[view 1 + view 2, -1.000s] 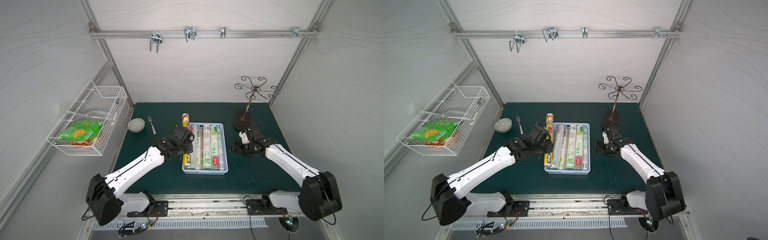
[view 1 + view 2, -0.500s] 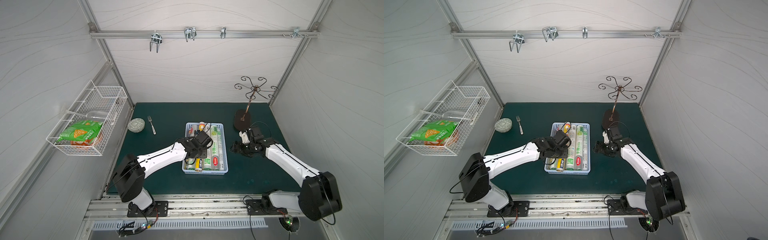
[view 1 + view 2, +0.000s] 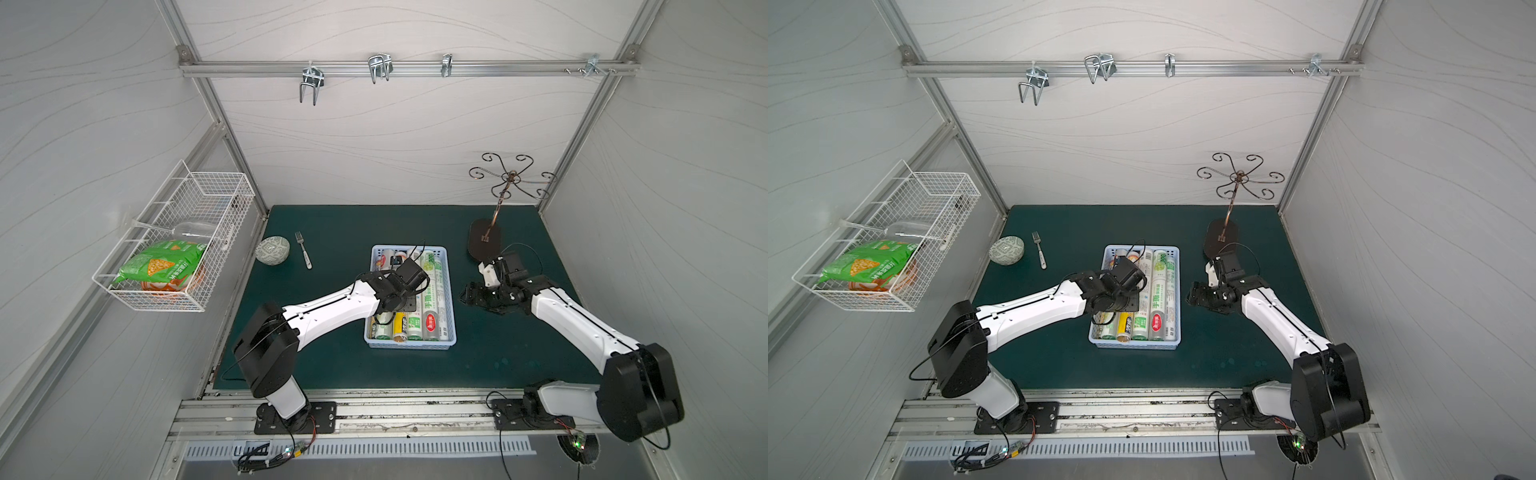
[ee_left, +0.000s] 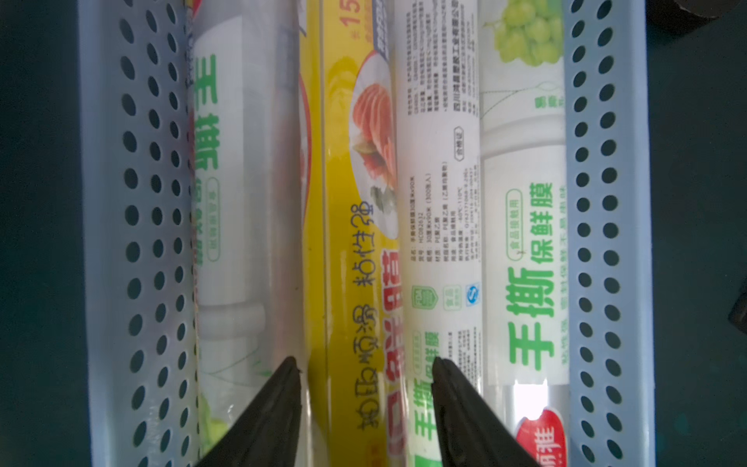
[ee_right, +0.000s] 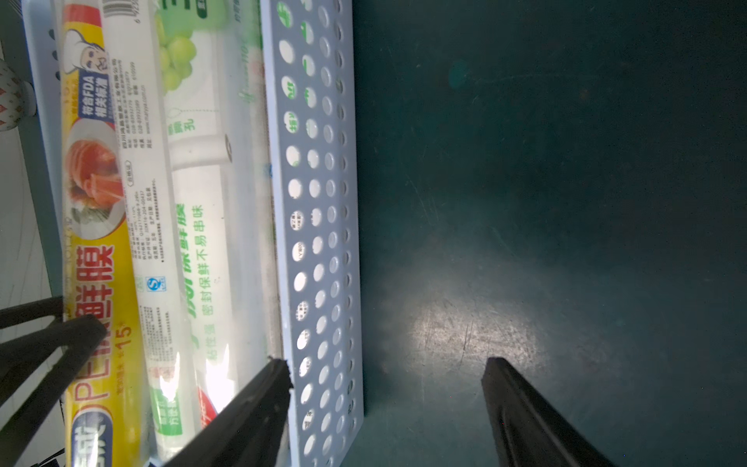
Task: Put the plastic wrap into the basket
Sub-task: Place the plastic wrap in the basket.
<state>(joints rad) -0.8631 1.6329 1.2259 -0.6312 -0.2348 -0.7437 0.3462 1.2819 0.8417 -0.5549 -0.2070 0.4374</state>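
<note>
The light-blue perforated basket (image 3: pixel 409 344) (image 3: pixel 1133 344) sits mid-mat with several plastic wrap rolls lying lengthwise in it. My left gripper (image 4: pixel 367 362) hangs low over the basket, jaws open. A yellow roll (image 4: pixel 343 202) lies between its fingers among white-green rolls (image 4: pixel 521 242), with a gap to one fingertip (image 4: pixel 440 372). In both top views the left wrist hides most of that roll; its yellow end (image 3: pixel 400 326) shows. My right gripper (image 5: pixel 386 366) (image 3: pixel 471 295) is open and hangs over the mat just right of the basket, holding nothing.
A white wire basket (image 3: pixel 174 249) with snack bags hangs on the left wall. A patterned bowl (image 3: pixel 272 249) and a fork (image 3: pixel 303 254) lie at the back left of the mat. A metal hook stand (image 3: pixel 484 245) stands behind the right arm.
My left arm swung right from beside the basket's left rim to over it, carrying the yellow roll, which now lies among the others. Its jaws have widened. The right arm has not moved.
</note>
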